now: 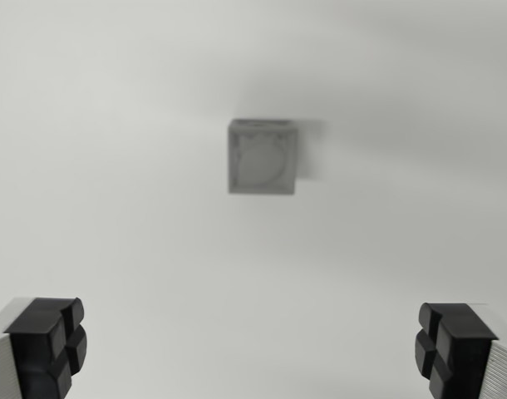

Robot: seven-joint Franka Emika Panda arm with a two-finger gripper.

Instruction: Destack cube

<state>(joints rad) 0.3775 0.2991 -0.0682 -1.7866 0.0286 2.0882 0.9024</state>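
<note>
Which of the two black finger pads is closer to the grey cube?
Neither clearly. The grey cube sits near the middle, far above both. The left pad and right pad look about equally far from it.

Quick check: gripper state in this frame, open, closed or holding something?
Gripper: open, jaws wide apart, holding nothing; the grey cube sits apart, ahead of it.

Matt grey cube; black rubbery end effector pads.
</note>
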